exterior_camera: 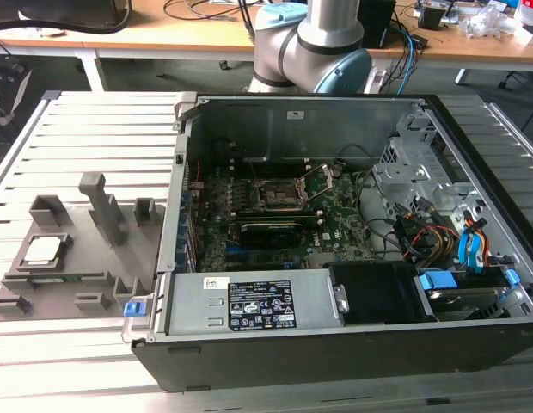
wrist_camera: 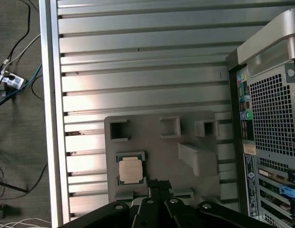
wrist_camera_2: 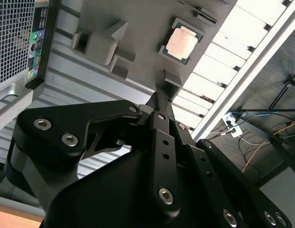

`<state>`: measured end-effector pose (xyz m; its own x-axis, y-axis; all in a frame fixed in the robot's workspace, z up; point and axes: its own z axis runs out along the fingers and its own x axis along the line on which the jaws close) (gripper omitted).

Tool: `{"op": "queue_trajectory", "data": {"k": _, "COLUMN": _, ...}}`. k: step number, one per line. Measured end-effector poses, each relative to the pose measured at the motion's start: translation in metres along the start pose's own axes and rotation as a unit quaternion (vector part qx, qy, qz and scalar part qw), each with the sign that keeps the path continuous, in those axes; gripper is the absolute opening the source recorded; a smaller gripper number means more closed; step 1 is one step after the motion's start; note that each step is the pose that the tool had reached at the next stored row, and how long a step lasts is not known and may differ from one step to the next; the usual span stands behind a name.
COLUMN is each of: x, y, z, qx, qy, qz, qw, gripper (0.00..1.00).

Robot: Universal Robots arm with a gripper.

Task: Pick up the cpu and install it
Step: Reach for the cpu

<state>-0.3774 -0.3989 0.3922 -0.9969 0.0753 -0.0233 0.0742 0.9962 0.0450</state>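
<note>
The cpu (exterior_camera: 43, 249) lay in its pocket of the grey tray (exterior_camera: 133, 245) on the worktop (exterior_camera: 86, 129), at the exterior view's left and outside the computer case (exterior_camera: 335, 353), so you had neither lifted nor installed it. In the first wrist view your tool (wrist_camera: 159, 184) hung with its tips closed on nothing, the cpu near them but apart. The second wrist view agreed: tips together, cpu beyond them, untouched.
</note>
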Motion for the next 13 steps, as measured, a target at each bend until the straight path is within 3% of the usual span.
{"op": "queue_trajectory", "data": {"k": 3, "x": 0.008, "y": -0.0006, "z": -0.0001, "qx": 0.0, "qy": 0.0, "qz": 0.0, "qw": 1.0, "gripper": 0.11}}
{"op": "queue_trajectory", "data": {"k": 6, "x": 0.0218, "y": -0.0016, "z": -0.0002, "qx": 0.0, "qy": 0.0, "qz": 0.0, "qw": 1.0, "gripper": 0.11}}
{"op": "queue_trajectory", "data": {"k": 13, "x": 0.0334, "y": -0.0056, "z": 0.0008, "qx": 0.0008, "qy": -0.0001, "qz": 0.0, "qw": 1.0, "gripper": 0.11}}
